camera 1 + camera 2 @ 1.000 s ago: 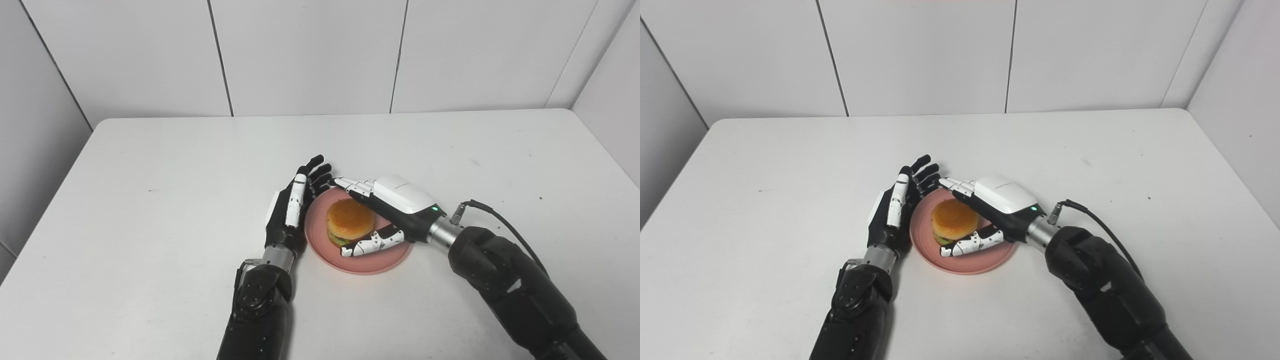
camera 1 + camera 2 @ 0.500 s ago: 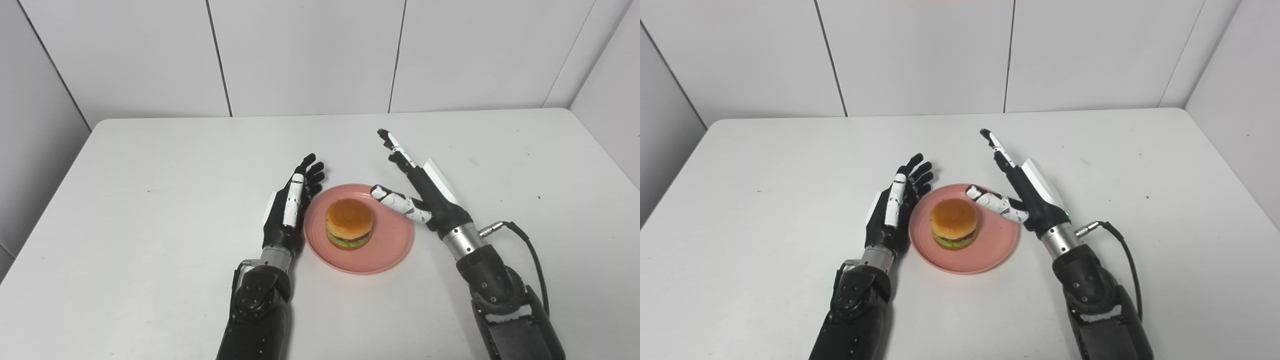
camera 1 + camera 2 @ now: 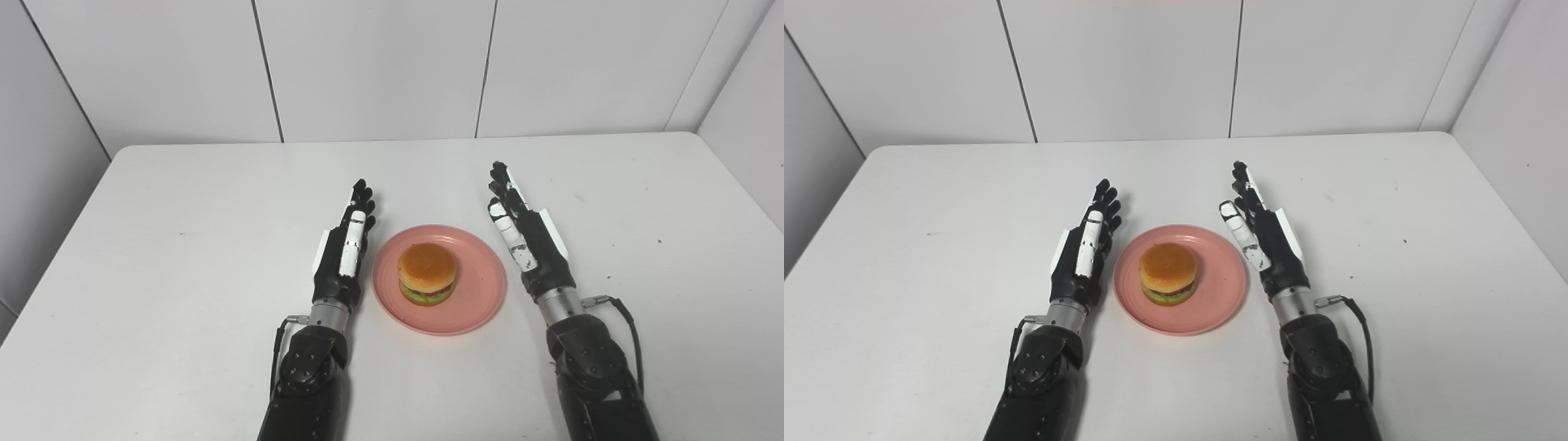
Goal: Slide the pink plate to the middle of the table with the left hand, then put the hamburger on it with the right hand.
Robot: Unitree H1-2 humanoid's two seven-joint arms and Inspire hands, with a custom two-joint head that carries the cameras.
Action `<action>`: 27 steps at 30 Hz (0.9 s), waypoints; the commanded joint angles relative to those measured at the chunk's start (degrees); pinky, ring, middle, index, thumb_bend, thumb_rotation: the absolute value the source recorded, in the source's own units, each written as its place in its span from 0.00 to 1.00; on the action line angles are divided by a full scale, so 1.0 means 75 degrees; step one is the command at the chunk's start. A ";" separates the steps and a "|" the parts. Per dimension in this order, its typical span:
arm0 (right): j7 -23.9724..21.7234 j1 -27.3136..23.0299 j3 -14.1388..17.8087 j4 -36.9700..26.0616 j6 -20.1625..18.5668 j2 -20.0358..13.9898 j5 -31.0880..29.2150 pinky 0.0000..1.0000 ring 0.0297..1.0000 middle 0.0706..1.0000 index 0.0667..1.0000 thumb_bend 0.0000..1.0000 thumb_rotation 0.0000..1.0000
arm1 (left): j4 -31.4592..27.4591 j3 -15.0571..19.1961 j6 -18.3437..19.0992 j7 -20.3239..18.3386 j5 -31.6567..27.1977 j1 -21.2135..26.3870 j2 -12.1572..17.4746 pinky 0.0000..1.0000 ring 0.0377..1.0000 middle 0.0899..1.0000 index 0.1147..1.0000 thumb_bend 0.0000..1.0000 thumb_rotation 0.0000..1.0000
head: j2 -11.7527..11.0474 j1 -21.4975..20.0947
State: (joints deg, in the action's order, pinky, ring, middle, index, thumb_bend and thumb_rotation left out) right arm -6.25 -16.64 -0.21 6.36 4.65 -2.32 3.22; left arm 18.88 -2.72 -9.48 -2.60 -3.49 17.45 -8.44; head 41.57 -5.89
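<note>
Left eye view showed a round, shallow pink plate (image 3: 478,300) lying flat near the middle of the white tabletop (image 3: 184,275). On the plate, a little left of its centre, sat the hamburger (image 3: 427,274), upright, with a glossy orange-brown bun on top and a green and dark layer showing under it. Nothing touched the hamburger.

The black and white left hand (image 3: 342,257) stood on edge just beside the plate's left rim, palm turned toward the plate. Its fingers (image 3: 361,195) were straight, held close together and pointed away from the robot toward the far wall; they gripped nothing. A narrow strip of bare tabletop seemed to separate the hand from the rim, though the pictures did not settle whether the two touched.

The black and white right hand (image 3: 531,248) stood likewise on edge just beside the plate's right rim, palm facing the plate. Its fingers (image 3: 502,179) were also extended and empty, reaching past the plate's far edge. The thumb lay along the inner side of the hand.

So the hamburger and plate lay between the two open hands, level with the palms rather than the fingertips, and apart from both. A thin black cable (image 3: 631,318) looped beside the right wrist. Pale panelled walls (image 3: 380,67) rose behind the tabletop.
</note>
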 commanded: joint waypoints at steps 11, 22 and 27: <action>0.0305 0.0100 0.0338 0.0154 0.0001 0.0363 -0.0880 1.00 1.00 1.00 1.00 0.60 0.95 | -0.0205 -0.0219 0.0289 -0.0151 0.0183 -0.0099 0.0453 1.00 1.00 1.00 1.00 0.37 1.00 | -0.0010 -0.0075; 0.0553 0.0155 0.0358 0.0269 0.0059 0.0358 -0.0945 1.00 1.00 1.00 1.00 0.60 0.91 | -0.0237 -0.0179 0.0539 -0.0166 0.0069 -0.0090 0.0461 1.00 1.00 1.00 1.00 0.36 1.00 | 0.0007 -0.0066; 0.0640 0.0161 0.0433 0.0290 0.0076 0.0366 -0.1046 1.00 1.00 1.00 1.00 0.62 0.89 | -0.0233 -0.0143 0.0528 -0.0180 -0.0056 -0.0096 0.0404 1.00 1.00 1.00 1.00 0.37 1.00 | 0.0028 -0.0019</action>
State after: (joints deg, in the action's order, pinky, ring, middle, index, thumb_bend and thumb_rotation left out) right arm -1.65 -14.42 2.67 9.45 4.36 0.34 -4.09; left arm 17.27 -4.14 -5.10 -3.54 -3.44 17.03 -5.28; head 41.75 -6.06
